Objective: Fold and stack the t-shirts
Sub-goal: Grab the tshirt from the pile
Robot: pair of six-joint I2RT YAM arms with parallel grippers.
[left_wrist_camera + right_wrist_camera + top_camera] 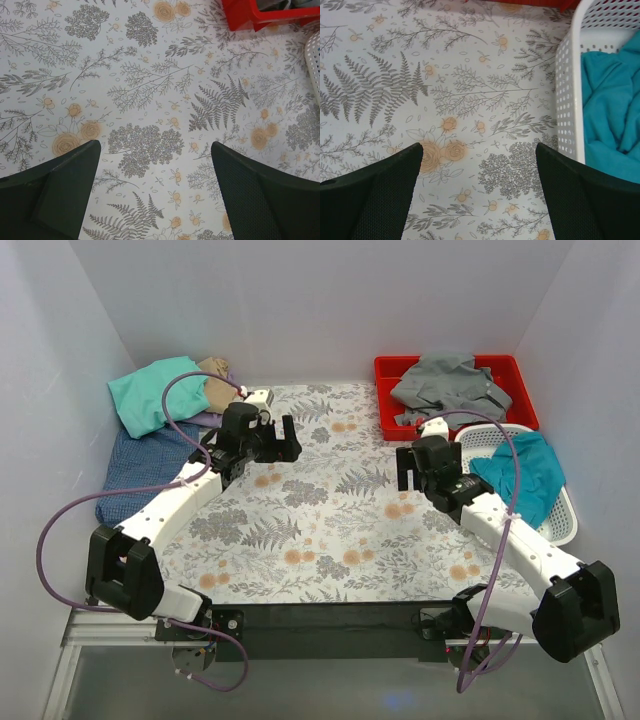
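status: left gripper (pixel 278 440), right gripper (pixel 413 472) spread, empty over floral tablecloth (pixel 330 530) | teal t-shirt (pixel 520 475) heaped in white mesh basket (pixel 566 518) right, likely next pick | mint t-shirt (pixel 155 395) tops far-left pile

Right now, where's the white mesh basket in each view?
Top external: white mesh basket on the right side, just below the red tray.
Left wrist: a sliver at the right edge.
Right wrist: right side, its wall holding the teal shirt.
Shared landmark: the red tray, near the basket in all three.

teal t-shirt (pixel 525 475), red tray (pixel 384 400), floral tablecloth (pixel 320 530)
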